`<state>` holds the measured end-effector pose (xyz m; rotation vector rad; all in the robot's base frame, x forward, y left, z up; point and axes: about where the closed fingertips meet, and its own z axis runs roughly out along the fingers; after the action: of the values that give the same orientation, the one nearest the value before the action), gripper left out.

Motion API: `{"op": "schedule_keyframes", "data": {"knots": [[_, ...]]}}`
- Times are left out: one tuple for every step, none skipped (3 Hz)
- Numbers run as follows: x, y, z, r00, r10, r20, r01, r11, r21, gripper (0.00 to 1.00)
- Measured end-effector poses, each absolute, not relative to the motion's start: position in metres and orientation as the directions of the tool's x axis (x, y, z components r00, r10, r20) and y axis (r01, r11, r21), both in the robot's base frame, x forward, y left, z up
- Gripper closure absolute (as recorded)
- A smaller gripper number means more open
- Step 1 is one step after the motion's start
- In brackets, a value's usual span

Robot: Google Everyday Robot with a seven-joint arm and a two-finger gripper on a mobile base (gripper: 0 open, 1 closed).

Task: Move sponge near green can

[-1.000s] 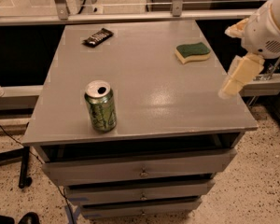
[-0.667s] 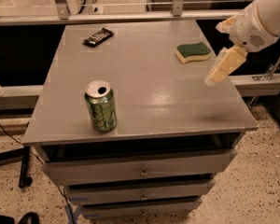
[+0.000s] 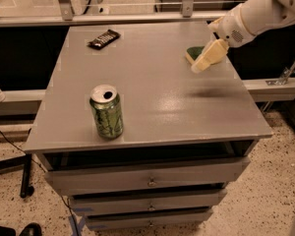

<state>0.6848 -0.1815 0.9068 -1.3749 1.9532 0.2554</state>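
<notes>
The sponge (image 3: 192,52), dark green on top with a pale yellow base, lies at the far right of the grey table top (image 3: 147,82); my gripper covers most of it. My gripper (image 3: 206,58), cream-coloured, hangs from the white arm (image 3: 258,11) that reaches in from the upper right, and sits just over the sponge's right part. The green can (image 3: 107,112) stands upright near the front left of the table, its silver top open, far from the sponge.
A dark flat snack-bar wrapper (image 3: 103,39) lies at the far left of the table. Drawers (image 3: 147,181) sit below the table top. A metal rail (image 3: 137,17) runs behind the table. The floor is speckled.
My gripper has moved left and inward from beyond the table's right edge to over the sponge, now covering part of it. The can and wrapper have not moved.
</notes>
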Motion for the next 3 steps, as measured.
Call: {"op": "schedule_keyframes", "data": {"knots": [[0.728, -0.177, 0.888, -0.190, -0.718, -0.670, -0.868, 0.442, -0.227, 0.00], [0.757, -0.181, 0.869, -0.213, -0.727, -0.653, -0.859, 0.458, -0.230, 0.00], [0.771, -0.189, 0.845, -0.247, -0.740, -0.625, -0.858, 0.466, -0.214, 0.00]]}}
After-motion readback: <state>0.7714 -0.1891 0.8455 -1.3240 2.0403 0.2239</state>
